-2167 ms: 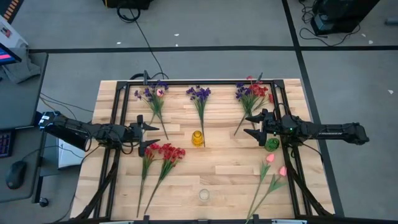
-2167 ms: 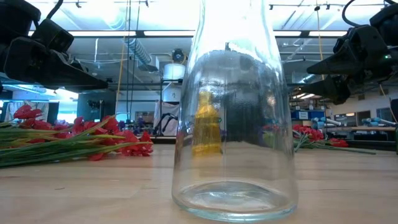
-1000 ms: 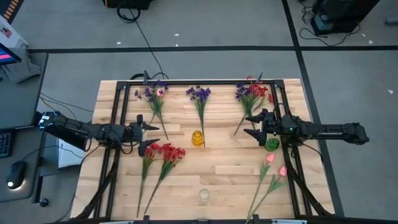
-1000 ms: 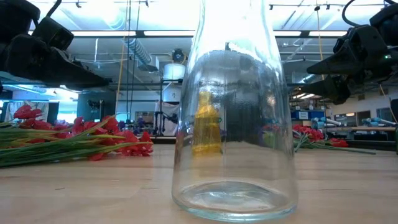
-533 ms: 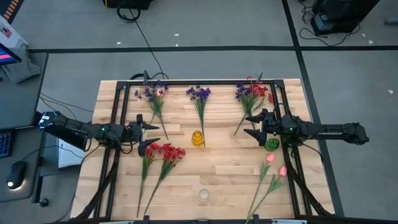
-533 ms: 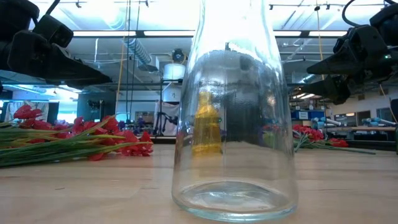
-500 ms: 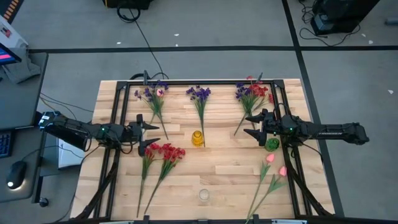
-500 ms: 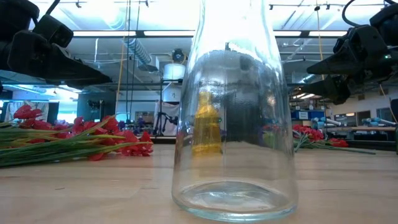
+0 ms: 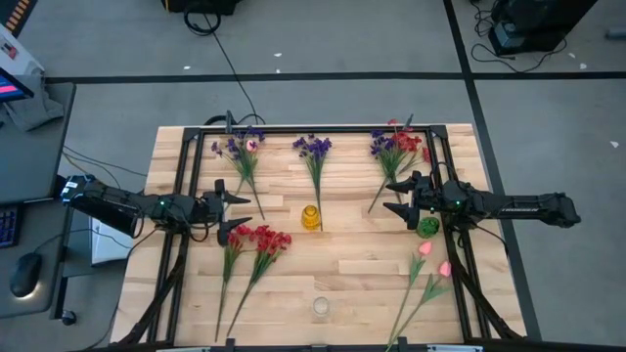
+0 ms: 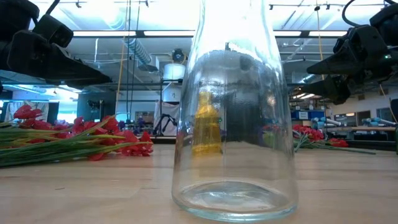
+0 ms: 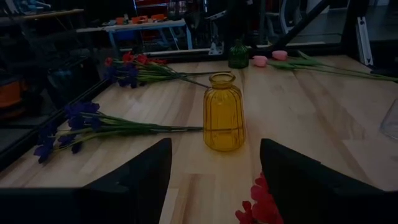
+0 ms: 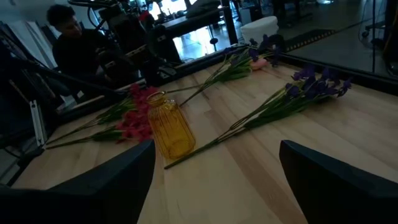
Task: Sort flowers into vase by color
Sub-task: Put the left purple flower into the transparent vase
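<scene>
High view: left pincer [image 9: 232, 214] hangs spread and empty, its tips just above the red flowers [image 9: 256, 238], whose stems run toward the surface's [image 9: 352, 269] near edge. Right pincer [image 9: 395, 198], also spread, waits well apart.

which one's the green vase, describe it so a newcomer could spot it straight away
Start at the wooden table seen from above and go to its right side, where the right gripper hovers open. The green vase stands just beside that arm, above the pink tulip buds. It is small and dark green, unlike the yellow vase at centre.
</scene>
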{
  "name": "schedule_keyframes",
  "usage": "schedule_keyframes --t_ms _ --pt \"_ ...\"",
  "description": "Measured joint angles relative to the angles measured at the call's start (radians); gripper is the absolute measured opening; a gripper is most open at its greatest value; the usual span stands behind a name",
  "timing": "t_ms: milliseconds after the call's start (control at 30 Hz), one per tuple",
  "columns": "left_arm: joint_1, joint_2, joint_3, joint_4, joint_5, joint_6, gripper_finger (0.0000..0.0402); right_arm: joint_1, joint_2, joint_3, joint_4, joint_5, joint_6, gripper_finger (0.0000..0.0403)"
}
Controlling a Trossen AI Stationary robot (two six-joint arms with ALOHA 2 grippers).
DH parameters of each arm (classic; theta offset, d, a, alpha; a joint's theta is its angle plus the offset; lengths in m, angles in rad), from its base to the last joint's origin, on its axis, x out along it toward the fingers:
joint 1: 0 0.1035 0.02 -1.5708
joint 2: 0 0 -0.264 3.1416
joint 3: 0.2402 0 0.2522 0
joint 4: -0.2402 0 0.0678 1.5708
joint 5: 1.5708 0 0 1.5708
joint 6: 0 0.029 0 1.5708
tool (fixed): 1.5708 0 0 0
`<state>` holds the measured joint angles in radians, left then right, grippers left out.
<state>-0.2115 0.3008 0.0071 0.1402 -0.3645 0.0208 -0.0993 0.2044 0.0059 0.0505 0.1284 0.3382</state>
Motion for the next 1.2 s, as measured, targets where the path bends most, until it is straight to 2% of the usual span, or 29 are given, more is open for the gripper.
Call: schedule_keyframes --t_ms 200,633,867,1033,1133,1200 --pt "0.000 0.000 0.000 0.024 0.000 0.000 0.0250 0.000 0.000 0.000 0.000 0.000 0.000 0.0352" --pt "0.000 0.000 0.000 0.210 0.000 -0.013 0.0250 0.000 0.000 0.000 0.000 0.000 0.000 0.0352" --pt "0.000 0.000 0.000 0.310 -0.004 -0.342 0.0250 0.000 0.000 0.000 0.000 0.000 0.000 0.0352" --pt "0.001 0.000 0.001 0.453 -0.100 -0.606 0.0250 0.000 0.000 0.000 0.000 0.000 0.000 0.0352" --pt "0.001 0.001 0.043 0.385 -0.108 -0.727 0.0250 0.000 0.000 0.000 0.000 0.000 0.000 0.0352" --pt "0.000 0.003 0.101 0.275 -0.098 -0.789 0.0250 0.000 0.000 0.000 0.000 0.000 0.000 0.0352"
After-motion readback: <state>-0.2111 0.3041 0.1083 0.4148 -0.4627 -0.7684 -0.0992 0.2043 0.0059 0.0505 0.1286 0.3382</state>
